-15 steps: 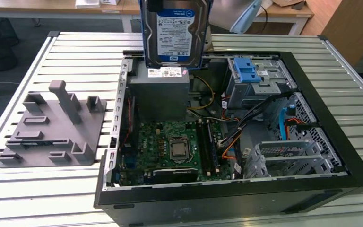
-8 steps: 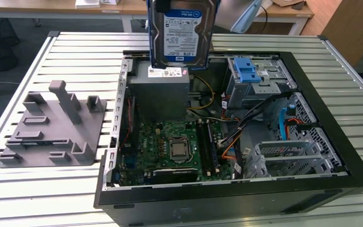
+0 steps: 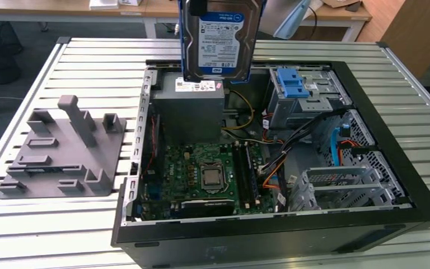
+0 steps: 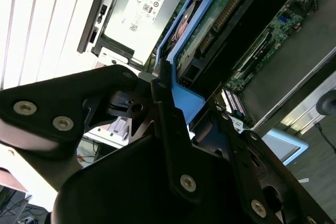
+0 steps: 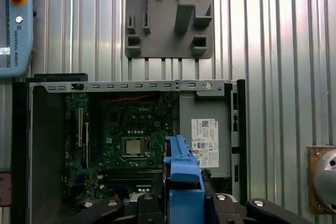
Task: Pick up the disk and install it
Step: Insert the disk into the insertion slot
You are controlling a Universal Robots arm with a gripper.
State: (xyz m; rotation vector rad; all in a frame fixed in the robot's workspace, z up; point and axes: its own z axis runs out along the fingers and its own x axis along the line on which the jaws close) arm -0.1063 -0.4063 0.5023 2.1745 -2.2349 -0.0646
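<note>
Slatted metal table (image 3: 51, 224) | one open computer case (image 3: 275, 238) | one disk (image 3: 221, 42) aloft | hand (image 5: 184, 203) clamped on it

Silver disk (image 3: 221, 42) in blue carrier, upright, white-and-blue label outward, aloft above the open computer case (image 3: 275, 231).

Labels and print, noted by where each stands.
A white-and-blue label (image 3: 223, 33), densely printed and with barcode strips, is carried on the face of the disk (image 3: 221, 72) in the exterior view. A white label (image 5: 206, 142) with barcodes is fixed to the grey power-supply box (image 5: 205, 106), and in the second wrist view approval marks are seen on it. Lettering is run along the casing of the teach pendant (image 5: 14, 35), and white lettering is printed on the green motherboard (image 5: 113, 124). No wording is transcribed.
</note>
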